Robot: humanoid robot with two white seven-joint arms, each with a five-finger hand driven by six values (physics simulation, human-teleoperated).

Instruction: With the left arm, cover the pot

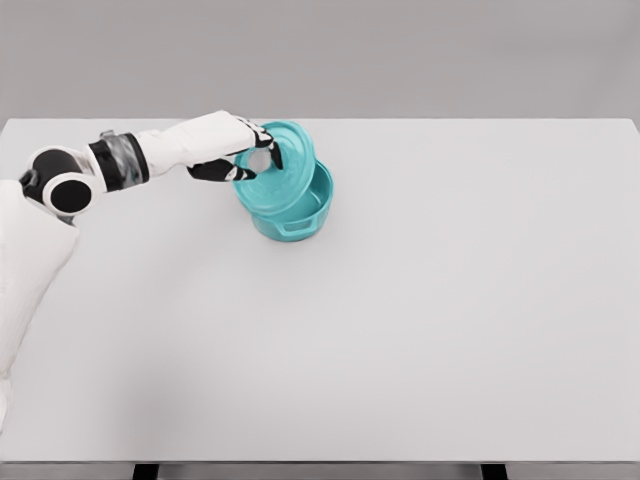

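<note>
left hand: fingers curled around the knob of the teal lid (grasping it) | lid: tilted, lower edge on the teal pot, not seated flat | pot: far left-centre of white table

The round teal metal pot sits on the wide white flat table, toward the back and left of the middle. The round teal lid leans tilted over the pot's back left side. The white robot left hand is on the lid's left part.
</note>
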